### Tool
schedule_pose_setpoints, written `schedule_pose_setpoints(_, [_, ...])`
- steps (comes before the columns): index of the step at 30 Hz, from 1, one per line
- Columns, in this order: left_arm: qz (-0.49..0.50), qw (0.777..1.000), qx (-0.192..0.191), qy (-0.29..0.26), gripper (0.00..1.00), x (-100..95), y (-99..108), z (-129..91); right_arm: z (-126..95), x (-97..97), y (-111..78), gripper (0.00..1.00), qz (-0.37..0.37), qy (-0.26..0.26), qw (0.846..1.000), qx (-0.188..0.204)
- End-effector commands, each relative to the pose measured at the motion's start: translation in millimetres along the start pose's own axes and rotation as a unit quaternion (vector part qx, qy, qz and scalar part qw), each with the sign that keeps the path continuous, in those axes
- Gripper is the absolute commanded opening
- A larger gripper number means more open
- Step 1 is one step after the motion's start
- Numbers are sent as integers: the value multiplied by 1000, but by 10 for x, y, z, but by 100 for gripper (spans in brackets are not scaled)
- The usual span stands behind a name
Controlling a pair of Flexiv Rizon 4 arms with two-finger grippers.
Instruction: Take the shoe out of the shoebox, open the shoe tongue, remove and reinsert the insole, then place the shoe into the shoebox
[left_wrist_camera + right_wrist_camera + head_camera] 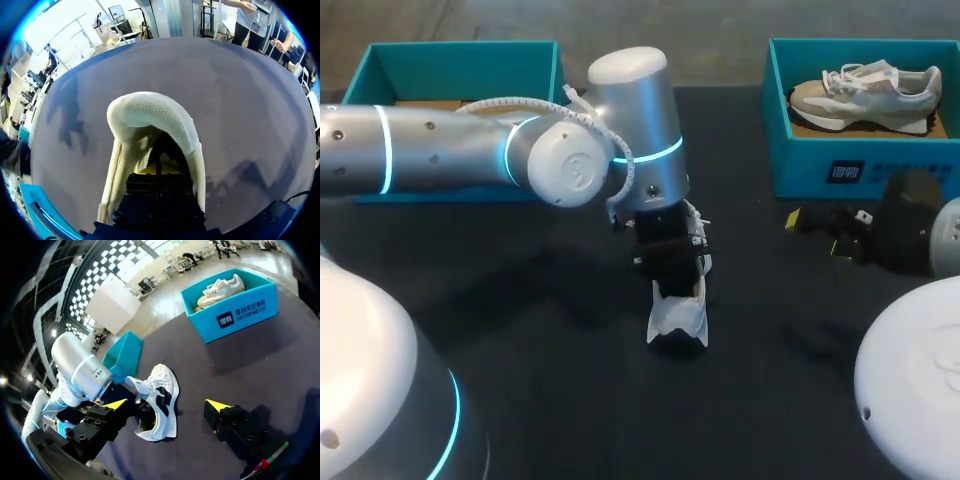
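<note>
Shoe (pixel 677 322) stands on the dark surface (pixel 520 340), apart from the teal shoebox (pixel 460 62). Left gripper (pixel 157 172) reaches inside it; I cannot tell its grip. Right gripper (pixel 167 405) gapes wide nearby, holding nothing.

Head overhead; wrists low, close; all share shoe (pixel 677 315).

Silver left arm (pixel 440 150), cyan-ringed, with white ribbed cable (pixel 520 103); right claw (pixel 166 405) black with yellow tips.

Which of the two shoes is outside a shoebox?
The white and black shoe in the middle of the table, with the left gripper in its opening. The beige shoe lies inside the right-hand teal shoebox.
</note>
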State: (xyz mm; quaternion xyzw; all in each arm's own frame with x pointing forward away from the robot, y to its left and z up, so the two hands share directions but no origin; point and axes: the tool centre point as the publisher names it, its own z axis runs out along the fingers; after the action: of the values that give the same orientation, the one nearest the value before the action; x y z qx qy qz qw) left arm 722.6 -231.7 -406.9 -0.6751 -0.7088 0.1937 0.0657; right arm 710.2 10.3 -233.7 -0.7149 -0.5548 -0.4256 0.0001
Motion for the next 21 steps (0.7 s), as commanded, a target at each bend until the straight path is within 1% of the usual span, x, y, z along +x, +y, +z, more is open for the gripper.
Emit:
schedule_pose_setpoints(1, [4,1000,-1,7,0,9,-12,-84,-18,-40,12,100,5,5,979,204])
schedule_pose_setpoints(7, [24,1000,-9,8,0,4,-75,-272,-18,-40,12,100,5,5,979,204])
schedule_pose_setpoints(10, [31,999,-11,20,0,20,-77,-281,-18,-40,12,100,5,5,979,204])
schedule_pose_setpoints(14, [44,998,-14,40,0,46,-78,-182,-18,-40,12,100,5,5,979,204])
schedule_pose_setpoints(21, [38,998,-15,54,0,78,-36,-29,-18,-40,12,100,5,5,979,204])
